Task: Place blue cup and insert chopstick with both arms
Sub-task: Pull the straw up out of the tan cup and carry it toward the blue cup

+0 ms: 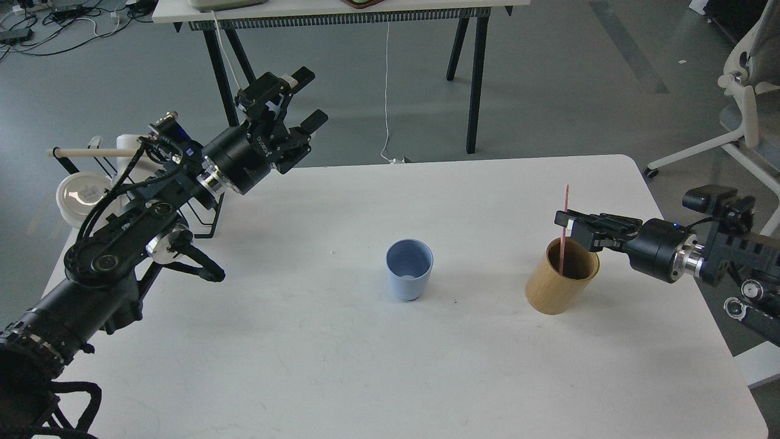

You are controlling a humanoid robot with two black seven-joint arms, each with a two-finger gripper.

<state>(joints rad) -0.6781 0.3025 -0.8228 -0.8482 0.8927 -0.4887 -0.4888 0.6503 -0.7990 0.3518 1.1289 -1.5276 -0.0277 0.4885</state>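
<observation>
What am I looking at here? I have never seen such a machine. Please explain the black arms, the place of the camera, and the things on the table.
This is one picture, taken from the robot's own head, looking down at a white table. The two black jointed parts are its arms. Each ends in a two-finger gripper. The left gripper is raised above the table's far left corner, open and empty. The right gripper is closed on a thin pink chopstick, whose lower end stands inside a tan wooden holder. A small blue cup stands upright and empty near the middle of the table. Behind the left arm is a black wire rack with a pale wooden rod and something white on it.
</observation>
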